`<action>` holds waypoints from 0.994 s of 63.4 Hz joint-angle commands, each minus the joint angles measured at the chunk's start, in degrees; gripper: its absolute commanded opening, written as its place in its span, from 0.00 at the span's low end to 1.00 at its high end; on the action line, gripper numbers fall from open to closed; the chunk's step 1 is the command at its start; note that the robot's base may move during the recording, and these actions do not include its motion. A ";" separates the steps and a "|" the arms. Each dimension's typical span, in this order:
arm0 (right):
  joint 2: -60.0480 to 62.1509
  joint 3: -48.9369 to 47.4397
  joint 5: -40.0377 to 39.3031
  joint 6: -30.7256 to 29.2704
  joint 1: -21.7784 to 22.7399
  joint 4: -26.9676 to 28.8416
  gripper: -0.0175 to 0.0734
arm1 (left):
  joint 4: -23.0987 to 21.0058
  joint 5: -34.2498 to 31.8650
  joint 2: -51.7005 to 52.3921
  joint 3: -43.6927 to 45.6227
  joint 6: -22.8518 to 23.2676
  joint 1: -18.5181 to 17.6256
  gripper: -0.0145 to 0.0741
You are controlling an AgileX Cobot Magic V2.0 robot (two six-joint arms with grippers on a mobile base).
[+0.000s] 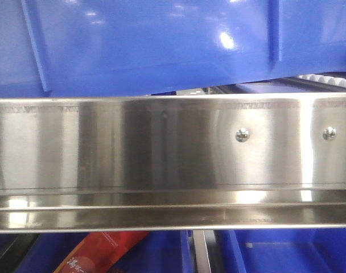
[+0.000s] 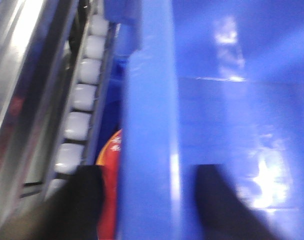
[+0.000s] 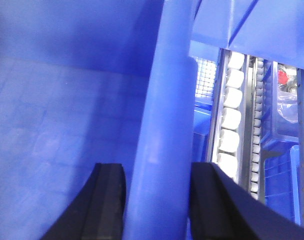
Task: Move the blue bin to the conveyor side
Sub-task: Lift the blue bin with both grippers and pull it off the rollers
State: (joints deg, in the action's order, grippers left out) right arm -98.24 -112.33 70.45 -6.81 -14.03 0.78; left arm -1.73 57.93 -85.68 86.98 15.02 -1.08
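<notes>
Rim of blue bin point(image 1: 161, 40) between open fingers of left end effector point(image 2: 149, 200) and tight in right end effector point(image 3: 159, 200).

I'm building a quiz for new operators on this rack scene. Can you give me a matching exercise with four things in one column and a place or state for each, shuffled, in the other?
Things
1. blue bin
2. steel rail
3. white rollers
4. red packet

Places or states
A. in a row beside the bin's wall
B. below the rail, lower left of the front view
C. rim between the fingers of the left gripper and the right gripper
D. holds two screws toward its right end

Pairs: 1-C, 2-D, 3-A, 4-B
</notes>
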 commanded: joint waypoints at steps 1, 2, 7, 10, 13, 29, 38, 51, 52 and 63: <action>0.11 -0.24 -0.49 -0.19 0.19 -1.15 0.11 | -1.31 0.17 0.12 0.14 -0.08 -0.30 0.18; 0.11 -0.24 -0.49 -0.19 0.19 -1.15 0.11 | -1.31 0.17 0.12 0.14 -0.23 -0.40 0.16; 0.11 -0.24 -0.49 -0.19 0.19 -1.15 0.11 | -1.42 0.17 0.12 0.14 -0.89 -0.63 0.14; 0.11 -0.24 -0.49 -0.19 0.19 -1.15 0.11 | -1.43 0.27 0.12 0.14 -0.89 -0.93 0.15; 0.11 -0.24 -0.49 -0.19 0.19 -1.15 0.11 | -1.43 0.16 0.12 0.14 -0.89 -1.46 0.15; 2.19 -0.24 -0.49 2.45 0.19 -1.15 0.10 | 0.05 0.16 0.12 4.30 -0.89 -4.00 0.14; 5.25 -0.24 -0.49 4.58 0.19 -1.15 0.10 | 1.73 3.14 0.12 8.65 -0.89 -4.51 0.14; 10.27 -0.24 -0.49 7.45 0.19 -2.75 0.10 | 1.73 4.44 0.22 13.13 -0.89 -4.90 0.14; 10.55 -0.14 -0.49 7.66 0.19 -2.73 0.10 | 1.73 4.55 0.22 13.43 -0.89 -5.01 0.14; 13.46 0.21 -0.49 8.43 0.19 -2.73 0.10 | 2.30 6.66 0.32 16.41 -0.89 -5.60 0.14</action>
State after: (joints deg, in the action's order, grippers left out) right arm -87.66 -111.53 74.63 1.53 -13.77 -2.35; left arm 1.16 66.97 -86.69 101.29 14.20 -5.84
